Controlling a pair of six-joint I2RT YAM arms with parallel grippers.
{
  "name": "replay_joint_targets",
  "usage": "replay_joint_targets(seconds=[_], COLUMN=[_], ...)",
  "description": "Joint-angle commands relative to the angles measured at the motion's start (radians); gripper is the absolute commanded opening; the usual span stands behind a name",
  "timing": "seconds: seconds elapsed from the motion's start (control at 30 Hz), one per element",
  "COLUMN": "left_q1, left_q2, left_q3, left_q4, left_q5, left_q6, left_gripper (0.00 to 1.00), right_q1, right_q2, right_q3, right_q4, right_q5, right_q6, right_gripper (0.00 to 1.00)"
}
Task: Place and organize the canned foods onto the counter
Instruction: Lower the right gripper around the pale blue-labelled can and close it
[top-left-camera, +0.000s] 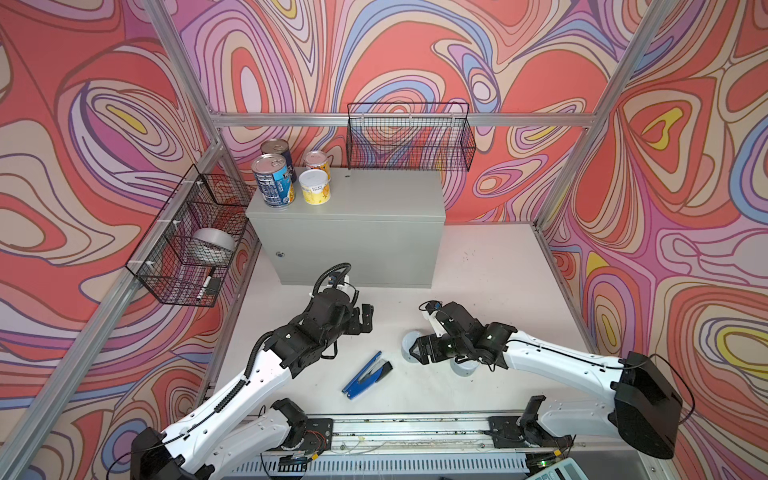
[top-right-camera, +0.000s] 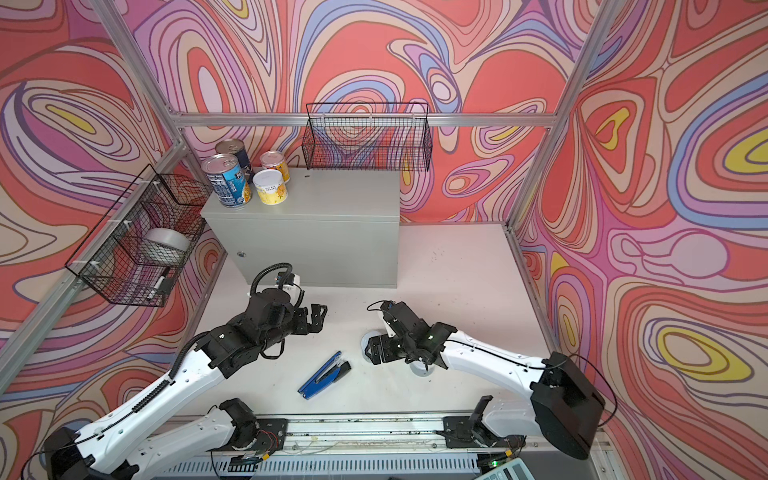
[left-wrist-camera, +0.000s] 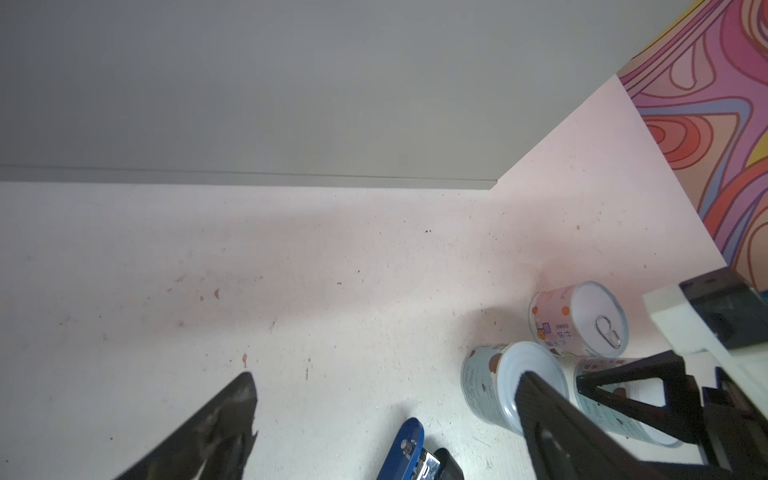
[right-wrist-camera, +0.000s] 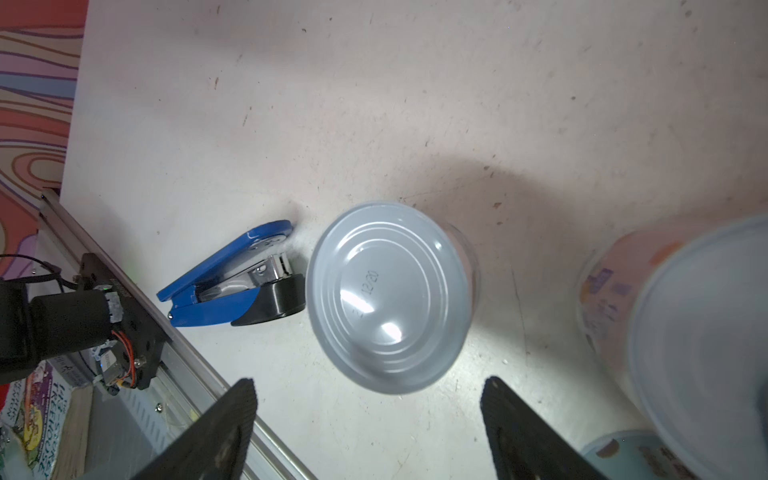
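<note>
The counter (top-left-camera: 374, 195) (top-right-camera: 332, 195) is a grey metal cabinet at the back; its plain front fills the top of the left wrist view (left-wrist-camera: 291, 104). On its left end stand two tall blue cans (top-left-camera: 272, 180) (top-left-camera: 279, 151), a small orange can (top-left-camera: 317, 162) and a yellow white-lidded can (top-left-camera: 316, 187). Three short cans sit on the table under my right arm: pale blue (left-wrist-camera: 498, 382), pink (left-wrist-camera: 577, 320) and one half hidden (left-wrist-camera: 615, 403). My right gripper (top-left-camera: 417, 349) (right-wrist-camera: 370, 380) is open, with a can's silver end (right-wrist-camera: 390, 297) just beyond its fingertips. My left gripper (top-left-camera: 365, 318) (left-wrist-camera: 386, 376) is open and empty before the counter.
A blue stapler (top-left-camera: 368, 376) (right-wrist-camera: 232, 286) lies on the table between the arms, close to the nearest can. Black wire baskets hang at the back (top-left-camera: 409, 139) and on the left wall (top-left-camera: 187, 245), the left one holding a silver tape roll (top-left-camera: 212, 245). A metal rail (top-left-camera: 415, 428) runs along the front edge.
</note>
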Motion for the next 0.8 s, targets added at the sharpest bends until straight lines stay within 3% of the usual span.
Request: replay_joint_targets(seconds=[0.0, 0.77], left_q1=[-0.005, -0.005], left_q2=[-0.041, -0.152], left_q3=[-0.046, -0.109], left_q4=[-0.011, -0.01], left_q5=[0.035, 0.068], left_q6=[-0.081, -0.117], left_gripper=[1.0, 1.0], right_q1=[0.026, 0.09], right_q2=[0.031, 0.199], right_q3=[0.043, 0.193], right_q4=[0.006, -0.077], right_q5=[0.07, 0.199], right_q6=[0.006, -0.015], right_gripper=[0.87, 0.87])
